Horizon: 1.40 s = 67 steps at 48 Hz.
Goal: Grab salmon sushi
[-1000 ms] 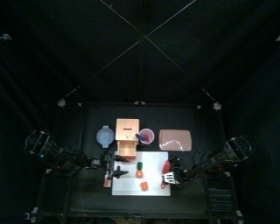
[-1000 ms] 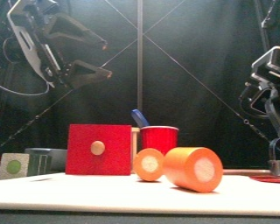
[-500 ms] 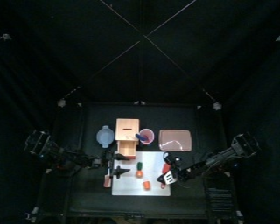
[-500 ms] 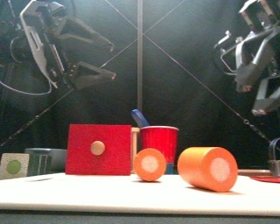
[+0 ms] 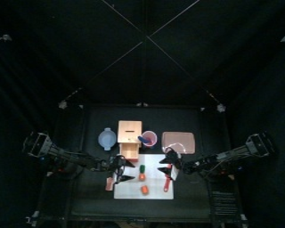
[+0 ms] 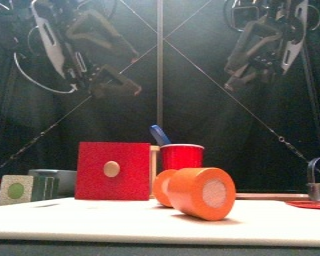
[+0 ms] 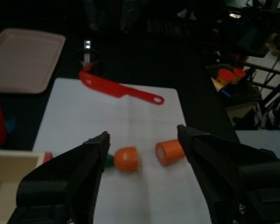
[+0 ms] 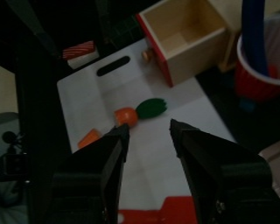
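Left gripper (image 7: 143, 133): held above the left part of the board, claw spread wide, nothing in it.
Pale blue bowl (image 5: 106, 138): on the table (image 5: 92, 200) near its back-left corner, just beside the box.
Salmon sushi (image 8: 80, 52): orange-pink top over a whitish part. It lies on the table just off the left edge of the white board (image 7: 119, 122), by the end with the handle slot. It is apart from both grippers.
Tan wooden box (image 8: 184, 35): closed on top, its drawer pulled open, with a red front face, touching the board's back edge at the left.
Red cup (image 8: 265, 70): right of the box, with a blue stick (image 8: 254, 17) standing in it.
Two orange pieces (image 7: 127, 158) (image 7: 168, 152): on the board, near each other.
Green piece (image 8: 150, 107): on the board in front of the box.
Red knife (image 7: 119, 87): lying on the board's right part.
Pink tray (image 7: 25, 57): behind the board's back-right corner.
Right gripper (image 8: 150, 128): above the board's right part, claw parted, holding nothing.
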### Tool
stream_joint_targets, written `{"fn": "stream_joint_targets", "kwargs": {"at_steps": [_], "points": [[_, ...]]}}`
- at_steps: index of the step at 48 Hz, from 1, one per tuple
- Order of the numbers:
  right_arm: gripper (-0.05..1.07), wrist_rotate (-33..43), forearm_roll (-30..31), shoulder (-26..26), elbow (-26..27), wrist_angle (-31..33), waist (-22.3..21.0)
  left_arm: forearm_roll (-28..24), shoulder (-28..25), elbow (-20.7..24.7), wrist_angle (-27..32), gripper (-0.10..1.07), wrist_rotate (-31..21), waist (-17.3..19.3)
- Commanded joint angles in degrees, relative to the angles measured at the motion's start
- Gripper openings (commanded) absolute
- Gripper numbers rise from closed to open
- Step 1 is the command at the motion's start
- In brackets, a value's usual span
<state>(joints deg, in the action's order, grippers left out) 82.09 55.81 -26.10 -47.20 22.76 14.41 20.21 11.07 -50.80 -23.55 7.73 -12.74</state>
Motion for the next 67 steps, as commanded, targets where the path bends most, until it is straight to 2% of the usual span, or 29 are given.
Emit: {"fn": "stream_joint_targets", "kwargs": {"at_steps": [1, 7, 17, 25, 37, 41, 48, 56, 67], "points": [[0.79, -5.5, 0.2, -1.1, 2.6, -1.0, -1.1, -0.1, 1.8, 2.1, -0.8, 0.95, 2.3, 0.7], [0.79, -9.5, -0.1, -1.0, 3.2, -3.0, -2.4, 1.1, 3.3, 1.6, -2.1, 0.95, 4.4, 1.4], [0.79, -9.7, -0.3, -0.6, 1.6, -6.4, -4.1, 3.6, 5.4, -0.2, -4.3, 0.95, 4.7, 1.9], [0.79, -9.6, -0.6, -0.4, 0.7, -6.6, -5.4, 4.3, 5.6, -1.4, -6.6, 0.95, 4.7, 2.6], [0.79, -10.2, -1.2, -0.4, 0.4, -6.6, -6.9, 4.1, 5.7, -1.8, -7.0, 0.95, 4.7, 5.1], [0.79, -10.2, -1.1, -0.6, 0.3, -6.7, -7.6, 4.2, 5.7, -2.2, -9.2, 0.95, 5.2, 5.6], [0.79, -10.3, -1.0, -0.7, 0.2, -6.7, -7.6, 4.8, 6.4, -1.7, -9.3, 0.95, 7.7, 5.4], [0.79, -10.3, -0.7, -0.2, 0.0, -6.7, -8.0, 9.8, 6.7, -0.4, -4.6, 0.95, 12.7, 6.6], [0.79, -10.3, -1.0, 1.0, 0.0, -6.7, -9.0, 18.3, 7.8, 5.3, 10.7, 0.95, 22.9, 10.6]]}}
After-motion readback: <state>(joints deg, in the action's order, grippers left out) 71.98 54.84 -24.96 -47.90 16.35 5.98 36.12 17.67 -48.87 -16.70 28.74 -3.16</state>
